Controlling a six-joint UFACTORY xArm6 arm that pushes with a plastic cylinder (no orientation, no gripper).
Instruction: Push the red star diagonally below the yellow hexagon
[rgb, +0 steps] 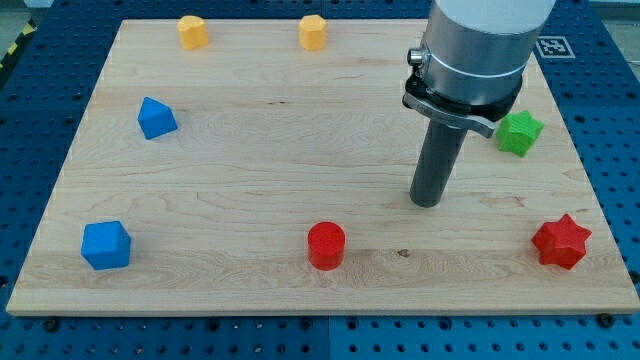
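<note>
- My tip (428, 203) — the bare lower end of a dark rod with no fingers to spread or pinch — rests on the wooden board (250, 150), right of centre, touching no block.
- Red star (561, 241): near the board's lower right corner, to the right of my tip and somewhat lower; well apart from it.
- Yellow hexagon (313, 32): at the top edge, just left of centre; a second yellow block (193, 31) lies further left.
- Judged best approach — bring my tip round to the star's lower right side, then push up and to the left along one line towards a spot diagonally below the hexagon.
- Keep contact centred on the star; its points could make it spin off the tip.
- Bystanders: green star (520, 132) close to the rod's right, red cylinder (325, 245) lower left, two blue blocks (156, 118) (106, 245) at far left.
</note>
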